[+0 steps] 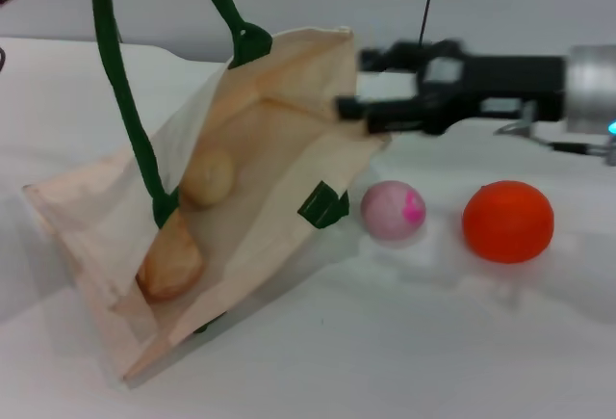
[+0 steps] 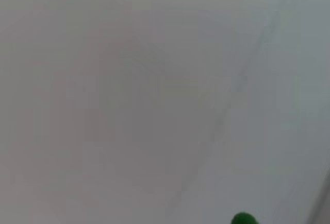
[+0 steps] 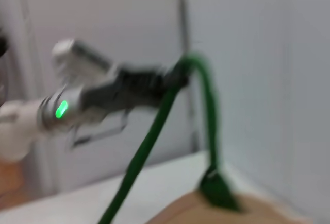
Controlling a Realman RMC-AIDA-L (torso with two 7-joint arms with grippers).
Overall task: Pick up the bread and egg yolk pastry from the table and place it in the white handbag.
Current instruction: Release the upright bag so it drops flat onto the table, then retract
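The white handbag lies tilted on the table with its mouth lifted open. Its green handles run up out of the head view. Inside it lie the egg yolk pastry and, lower down, the bread, which is partly hidden by the bag's near wall. The right wrist view shows my left gripper shut on the top of the green handle, holding it up. My right gripper hovers open at the bag's right rim with nothing in it.
A pink ball with a magenta spot and a smooth orange ball sit on the white table just right of the bag. A tip of green handle shows in the left wrist view.
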